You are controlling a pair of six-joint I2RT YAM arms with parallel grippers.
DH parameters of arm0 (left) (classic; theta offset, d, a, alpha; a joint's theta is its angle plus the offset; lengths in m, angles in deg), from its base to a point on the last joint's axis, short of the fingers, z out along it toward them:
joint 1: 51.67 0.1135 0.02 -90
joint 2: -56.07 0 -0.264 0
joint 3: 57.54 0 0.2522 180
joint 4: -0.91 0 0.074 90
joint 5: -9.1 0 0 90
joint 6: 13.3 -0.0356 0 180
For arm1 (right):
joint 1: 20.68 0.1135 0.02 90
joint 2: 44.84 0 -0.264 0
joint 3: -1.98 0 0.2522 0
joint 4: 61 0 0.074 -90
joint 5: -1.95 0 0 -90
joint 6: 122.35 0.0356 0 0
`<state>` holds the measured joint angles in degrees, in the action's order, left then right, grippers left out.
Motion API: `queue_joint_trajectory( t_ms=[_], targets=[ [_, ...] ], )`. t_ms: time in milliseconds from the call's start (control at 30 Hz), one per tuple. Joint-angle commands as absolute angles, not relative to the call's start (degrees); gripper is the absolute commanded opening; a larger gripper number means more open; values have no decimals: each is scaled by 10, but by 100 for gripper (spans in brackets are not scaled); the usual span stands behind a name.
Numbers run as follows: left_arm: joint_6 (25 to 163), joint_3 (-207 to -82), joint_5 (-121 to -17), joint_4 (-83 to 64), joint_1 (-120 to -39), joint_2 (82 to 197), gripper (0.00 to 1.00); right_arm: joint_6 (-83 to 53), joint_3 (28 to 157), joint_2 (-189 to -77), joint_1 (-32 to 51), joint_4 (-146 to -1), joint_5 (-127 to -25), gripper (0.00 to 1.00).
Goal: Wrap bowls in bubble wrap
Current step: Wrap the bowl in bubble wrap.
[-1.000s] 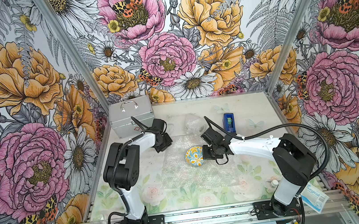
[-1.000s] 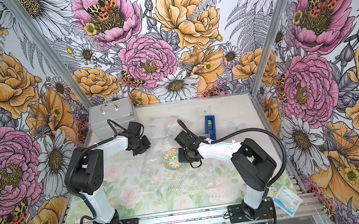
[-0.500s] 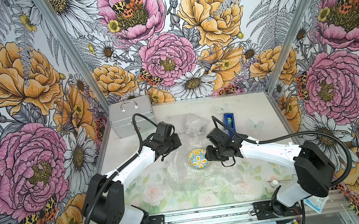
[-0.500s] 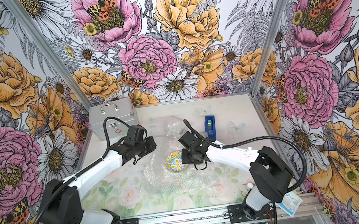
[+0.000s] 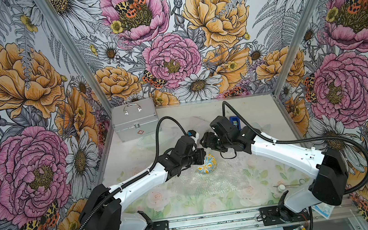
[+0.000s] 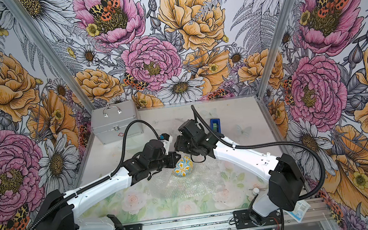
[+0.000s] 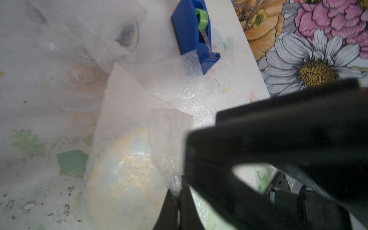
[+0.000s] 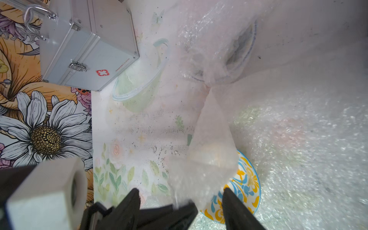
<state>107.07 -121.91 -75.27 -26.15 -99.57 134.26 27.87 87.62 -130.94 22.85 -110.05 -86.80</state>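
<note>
One patterned bowl [image 5: 207,164] [image 6: 183,167] sits flat on the bubble wrap [image 5: 213,184] spread over the table's middle. A flap of that wrap is pulled up over the bowl [image 7: 127,171]. My left gripper [image 5: 201,157] [image 7: 179,191] is shut on the flap's edge, right beside the bowl [image 8: 246,183]. My right gripper [image 5: 205,141] [image 8: 181,203] hangs open just behind and above, its fingers either side of the left gripper's tips, holding nothing. A second bowl [image 8: 240,53] lies bundled in bubble wrap farther back.
A silver metal case [image 5: 134,120] stands at the back left, with a clear round dish [image 8: 139,87] in front of it. The blue tape dispenser [image 5: 235,122] [image 7: 196,35] sits behind the right arm. A small white bottle [image 5: 281,181] lies at the front right.
My left arm swung in from the back left to the bowl and shut on the wrap flap. My right gripper opened, let go and drew back a little.
</note>
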Motion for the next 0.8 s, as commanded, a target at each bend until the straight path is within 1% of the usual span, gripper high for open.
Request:
queue_joint_trajectory(
  t_ms=[0,33,100,167,267,300,333,367,400,467,533,600,667,767],
  targets=[
    [1022,-1246,-796,-262,-1021,1345,6,304,884,-1329,222,-1106,-884,67],
    [1019,-1248,-805,-263,-1026,1345,7,306,882,-1329,221,-1106,-885,66],
    [1018,-1242,-818,-253,-1034,1343,7,309,872,-1331,218,-1106,-884,58],
    [1020,-1240,-827,-249,-1036,1345,9,308,858,-1332,218,-1105,-880,53],
    [1024,-1253,-833,-262,-1036,1363,11,307,838,-1329,222,-1105,-878,42],
    [1025,-1255,-830,-261,-1037,1368,17,306,831,-1328,223,-1106,-880,36],
    [1028,-1257,-827,-263,-1037,1371,25,306,825,-1327,223,-1105,-880,31],
    [1033,-1259,-832,-266,-1038,1371,34,305,818,-1326,223,-1105,-882,24],
    [1039,-1260,-836,-272,-1038,1367,42,303,809,-1325,222,-1105,-886,19],
    [1059,-1264,-856,-301,-1034,1351,54,298,796,-1321,222,-1104,-897,13],
    [1094,-1270,-854,-342,-1016,1325,65,290,782,-1320,221,-1095,-903,10],
    [1131,-1274,-845,-395,-979,1294,76,281,771,-1328,218,-1081,-897,7],
    [1161,-1269,-825,-442,-927,1269,83,271,769,-1343,218,-1078,-892,6],
    [1172,-1230,-739,-432,-835,1265,88,259,766,-1362,220,-1076,-887,6]
  ],
)
